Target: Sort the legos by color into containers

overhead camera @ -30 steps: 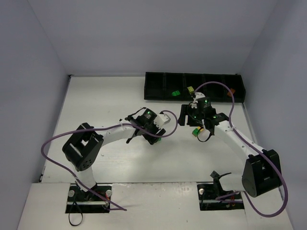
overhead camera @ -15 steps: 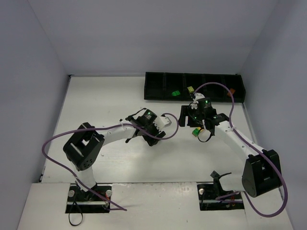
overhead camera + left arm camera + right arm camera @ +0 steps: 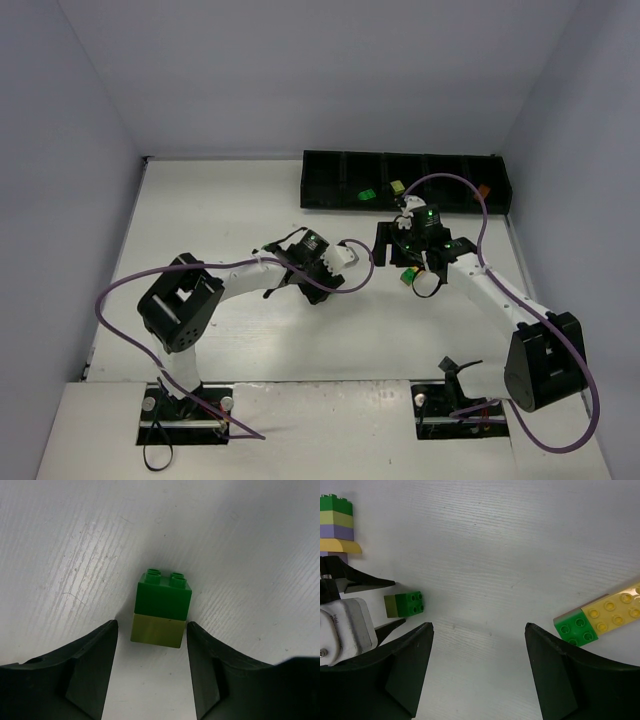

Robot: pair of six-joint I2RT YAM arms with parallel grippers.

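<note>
In the left wrist view a dark green brick [image 3: 164, 594] stacked on a lime green brick [image 3: 157, 629] lies on its side on the white table. My left gripper [image 3: 151, 626] is open, with a finger on either side of the lime end and not touching it. My right gripper [image 3: 477, 626] is open and empty above bare table. It sees the same green-and-lime pair [image 3: 404, 604] at its left. A yellow plate with a green brick [image 3: 600, 617] lies at its right. The black tray [image 3: 330, 180] stands at the back.
A stack of green, lime, lavender and yellow bricks [image 3: 337, 525] stands at the upper left of the right wrist view. Green [image 3: 366, 194], yellow [image 3: 397, 186] and orange [image 3: 482, 190] bricks show at the tray. The two grippers [image 3: 350, 256] [image 3: 415, 250] are close together.
My left gripper has moved a little to the right, closer to the right gripper. The right arm has hardly moved.
</note>
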